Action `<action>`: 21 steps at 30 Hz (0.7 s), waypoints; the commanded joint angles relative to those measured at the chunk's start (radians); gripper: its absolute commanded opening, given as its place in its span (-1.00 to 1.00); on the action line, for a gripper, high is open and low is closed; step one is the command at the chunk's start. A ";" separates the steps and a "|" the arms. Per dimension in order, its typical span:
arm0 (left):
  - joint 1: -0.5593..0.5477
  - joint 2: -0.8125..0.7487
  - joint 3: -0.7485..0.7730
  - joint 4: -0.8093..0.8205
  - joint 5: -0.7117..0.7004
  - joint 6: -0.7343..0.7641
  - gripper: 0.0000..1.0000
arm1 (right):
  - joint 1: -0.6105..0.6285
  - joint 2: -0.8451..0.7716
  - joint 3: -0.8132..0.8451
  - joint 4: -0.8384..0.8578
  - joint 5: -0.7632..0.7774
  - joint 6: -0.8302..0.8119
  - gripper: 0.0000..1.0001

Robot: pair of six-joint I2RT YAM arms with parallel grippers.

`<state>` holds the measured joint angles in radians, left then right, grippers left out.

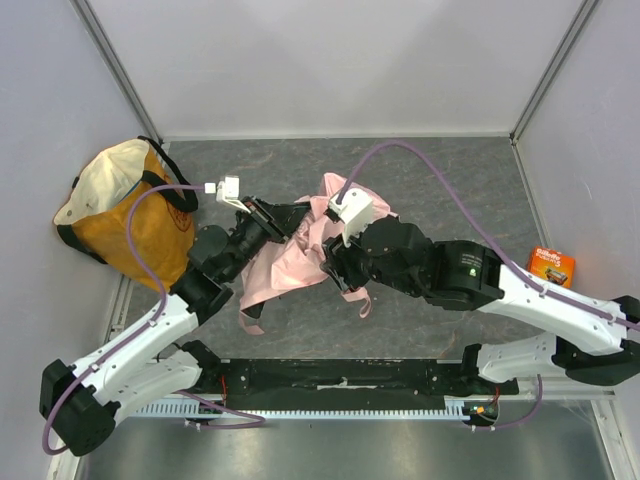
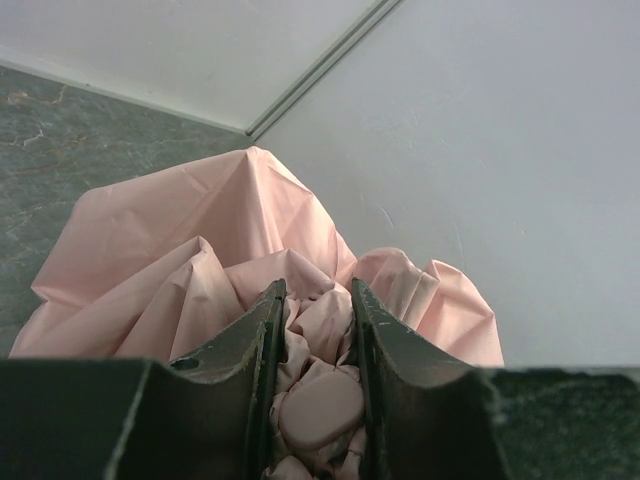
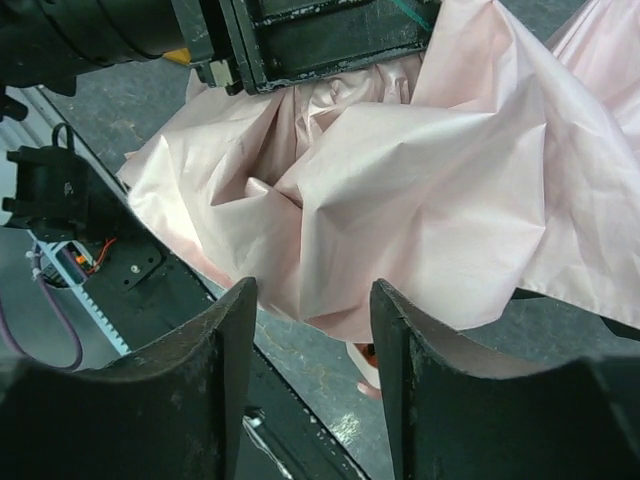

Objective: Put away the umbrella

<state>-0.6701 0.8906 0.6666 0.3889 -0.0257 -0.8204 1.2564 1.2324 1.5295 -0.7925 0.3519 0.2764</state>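
The tote bag [image 1: 125, 215] sat at far left. The left gripper [image 2: 312, 300] pinched bunched canopy of the umbrella [image 1: 290, 262], which hung in the air above mid-worktop [image 1: 430, 180] between both arms. The right gripper [image 3: 315, 290], spread and empty, faced loose fabric just ahead.

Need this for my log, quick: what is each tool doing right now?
Left tool: closed on bunched fabric of the umbrella.
Right tool: open, fingers apart near the fabric, gripping nothing.
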 commanded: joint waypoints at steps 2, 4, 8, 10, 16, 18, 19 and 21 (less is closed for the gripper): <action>-0.002 -0.036 0.071 0.070 -0.005 -0.042 -0.96 | 0.000 0.035 -0.009 0.052 0.082 -0.036 -0.06; -0.002 -0.038 0.076 0.065 -0.006 -0.040 -0.96 | 0.000 0.045 0.013 0.046 0.049 -0.042 -0.64; -0.002 -0.015 0.073 0.048 -0.087 -0.011 -0.96 | 0.009 0.065 0.083 0.039 -0.121 -0.014 -1.00; 0.001 0.017 0.080 0.053 -0.123 -0.013 -0.96 | 0.014 0.091 0.106 0.041 -0.227 0.015 -1.00; 0.007 0.110 0.090 0.145 -0.096 -0.046 -0.96 | 0.032 0.209 0.181 -0.011 -0.306 0.056 -0.97; 0.007 0.117 0.085 0.171 -0.066 -0.063 -0.96 | 0.032 0.236 0.182 -0.010 -0.292 0.057 -0.88; 0.007 0.119 0.079 0.180 -0.051 -0.074 -0.96 | 0.032 0.251 0.179 -0.007 -0.289 0.056 -0.85; 0.006 0.108 0.061 0.217 -0.025 -0.095 -0.96 | 0.028 0.262 0.175 0.010 -0.272 0.053 -0.81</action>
<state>-0.6689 1.0225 0.7078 0.4221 -0.0795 -0.8436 1.2789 1.4689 1.6779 -0.7883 0.1074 0.3157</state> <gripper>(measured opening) 0.345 0.073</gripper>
